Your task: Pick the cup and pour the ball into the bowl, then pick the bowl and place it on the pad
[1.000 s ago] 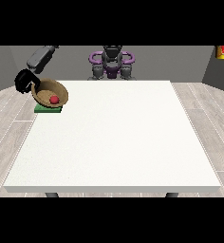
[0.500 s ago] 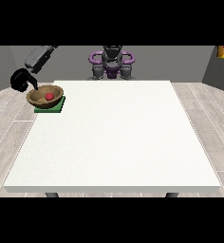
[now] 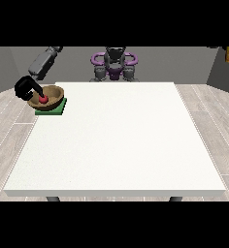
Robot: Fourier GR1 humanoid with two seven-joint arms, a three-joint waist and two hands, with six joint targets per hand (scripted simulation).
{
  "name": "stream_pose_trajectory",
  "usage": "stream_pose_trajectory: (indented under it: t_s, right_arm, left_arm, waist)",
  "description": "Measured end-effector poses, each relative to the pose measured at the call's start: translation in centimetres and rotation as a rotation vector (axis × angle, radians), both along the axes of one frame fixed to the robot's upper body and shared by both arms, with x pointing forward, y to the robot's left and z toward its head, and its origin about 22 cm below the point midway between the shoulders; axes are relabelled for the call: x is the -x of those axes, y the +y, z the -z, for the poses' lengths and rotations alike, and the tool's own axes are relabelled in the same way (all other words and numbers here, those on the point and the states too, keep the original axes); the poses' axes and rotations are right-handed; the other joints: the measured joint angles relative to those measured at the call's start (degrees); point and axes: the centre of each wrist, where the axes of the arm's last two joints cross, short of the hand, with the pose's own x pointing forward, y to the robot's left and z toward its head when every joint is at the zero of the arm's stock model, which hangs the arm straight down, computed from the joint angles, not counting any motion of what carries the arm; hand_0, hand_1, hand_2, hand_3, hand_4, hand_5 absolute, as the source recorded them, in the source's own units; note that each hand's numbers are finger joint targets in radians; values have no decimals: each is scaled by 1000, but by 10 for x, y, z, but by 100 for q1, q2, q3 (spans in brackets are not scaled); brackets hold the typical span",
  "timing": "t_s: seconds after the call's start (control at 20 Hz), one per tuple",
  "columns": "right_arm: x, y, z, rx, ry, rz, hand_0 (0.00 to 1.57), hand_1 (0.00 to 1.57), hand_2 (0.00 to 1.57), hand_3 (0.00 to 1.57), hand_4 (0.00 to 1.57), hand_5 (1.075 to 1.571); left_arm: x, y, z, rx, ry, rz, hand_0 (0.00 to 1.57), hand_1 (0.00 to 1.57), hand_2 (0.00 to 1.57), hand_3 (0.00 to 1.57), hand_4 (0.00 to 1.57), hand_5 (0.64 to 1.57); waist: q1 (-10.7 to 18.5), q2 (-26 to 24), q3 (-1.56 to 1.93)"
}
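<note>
The bowl [image 3: 47, 98] is seen resting on the green pad [image 3: 52, 107], which lies at the counter's [image 3: 116, 140] far corner on the view's left, close to the edge. The red ball [image 3: 43, 98] lies inside the bowl, so the pouring step is judged to be done, and the bowl appears to be set on the pad as the task asks. The black hand [image 3: 26, 88] at the view's left is placed against the bowl's outer side, away from the counter's middle, with a finger reaching over the rim toward the ball; whether the fingers are actually closed on the bowl's rim cannot be told. The pad keeps the bowl level so that the ball is not tipped out. The cup is partly visible at the view's top right. A bit of the other hand is in view by the cup. Moving the black hand away is judged to be what remains.
</note>
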Motion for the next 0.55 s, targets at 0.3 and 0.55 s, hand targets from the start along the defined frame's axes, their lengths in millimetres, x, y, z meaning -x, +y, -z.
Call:
stream_pose_trajectory:
  t_s: [0.3,0.55]
  right_arm:
    - [-5,4,-2,50,75,-87,0,0,0,0,0,1400]
    - [-6,1,-9,64,160,-121,0,0,0,0,200,1375]
  left_arm:
    - [-2,-4,-1,-10,-4,12,0,0,0,0,1190,1569]
    - [-12,-23,14,-1,59,28,0,0,0,0,1190,1569]
  waist:
    - [85,-22,2]
    - [51,-492,7]
